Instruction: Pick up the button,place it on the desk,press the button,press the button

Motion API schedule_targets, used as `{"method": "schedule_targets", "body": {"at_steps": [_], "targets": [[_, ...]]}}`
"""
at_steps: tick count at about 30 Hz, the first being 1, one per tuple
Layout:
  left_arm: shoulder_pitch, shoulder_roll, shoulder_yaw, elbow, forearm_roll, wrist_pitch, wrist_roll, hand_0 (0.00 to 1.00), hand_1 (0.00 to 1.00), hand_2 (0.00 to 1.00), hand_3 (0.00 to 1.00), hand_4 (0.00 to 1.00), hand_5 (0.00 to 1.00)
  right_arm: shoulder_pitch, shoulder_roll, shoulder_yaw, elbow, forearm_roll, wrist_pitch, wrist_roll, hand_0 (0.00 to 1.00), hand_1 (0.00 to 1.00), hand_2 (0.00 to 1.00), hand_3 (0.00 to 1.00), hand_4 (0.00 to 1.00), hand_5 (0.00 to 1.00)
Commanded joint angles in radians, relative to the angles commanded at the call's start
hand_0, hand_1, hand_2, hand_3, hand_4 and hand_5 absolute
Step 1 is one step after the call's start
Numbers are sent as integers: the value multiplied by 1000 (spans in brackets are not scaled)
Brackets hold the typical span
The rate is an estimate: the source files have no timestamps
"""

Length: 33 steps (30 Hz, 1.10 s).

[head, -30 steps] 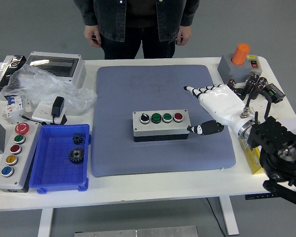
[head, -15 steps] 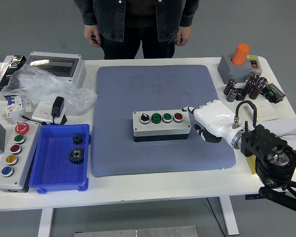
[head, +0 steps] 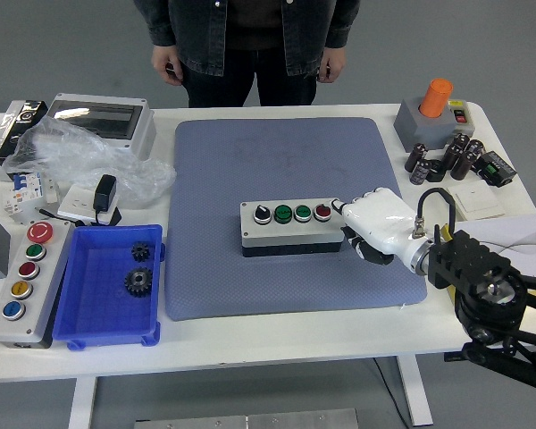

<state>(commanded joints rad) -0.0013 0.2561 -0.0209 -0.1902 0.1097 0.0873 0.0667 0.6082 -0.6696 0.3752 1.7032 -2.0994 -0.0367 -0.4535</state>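
At the near right, the black right arm [head: 487, 295] reaches in over the white tabletop [head: 277, 344], ending in the white right hand [head: 381, 225]. Its fingers [head: 339, 206] are curled together and narrow, holding nothing, with a dark fingertip touching the right end of the button box [head: 292, 226] beside its red button [head: 322, 212]; the thumb lies low against the box's right side. The button box is grey, lies flat on the blue-grey mat [head: 290, 214] near the mat's middle, and carries a row of four controls: a black knob, two green buttons and the red one.

At the near left sits a blue tray [head: 80, 299] holding two dark gears [head: 138, 281], and just beside it a grey control panel [head: 22, 281] with red, green, yellow and blue buttons. Farther back on the left are a white adapter with a black plug [head: 96, 201], a crumpled clear plastic bag [head: 85, 161] and a grey enclosure [head: 103, 121]. At the far right stand a grey block with an orange cap [head: 433, 107] and a cluster of dark cylinders [head: 447, 159].

Beyond the tabletop's far edge a person [head: 250, 45] in a dark jacket stands, hands hanging at the sides
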Motion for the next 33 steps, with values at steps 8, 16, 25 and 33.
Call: {"method": "schedule_targets", "body": {"at_steps": [8, 16, 25, 33], "targets": [[-2, 0, 3, -1, 0, 0, -2, 677, 694, 616, 622, 538, 434, 0, 22, -25, -50, 30, -6, 13, 505, 449, 246, 877, 362, 2], [-1, -1, 10, -2, -6, 0, -5, 677, 694, 617, 622, 537, 434, -5, 27, -32, -71, 52, -10, 22, 488, 448, 244, 860, 362, 2], [-1, -1, 10, -2, -5, 0, -6, 677, 694, 616, 622, 537, 434, -4, 13, 12, -32, 47, -44, 41, 480, 447, 243, 850, 364, 2], [1, -2, 1, -2, 4, 0, -2, 677, 694, 616, 621, 537, 434, -24, -4, 131, -8, 66, -102, 69, 473, 445, 242, 849, 365, 2]]}}
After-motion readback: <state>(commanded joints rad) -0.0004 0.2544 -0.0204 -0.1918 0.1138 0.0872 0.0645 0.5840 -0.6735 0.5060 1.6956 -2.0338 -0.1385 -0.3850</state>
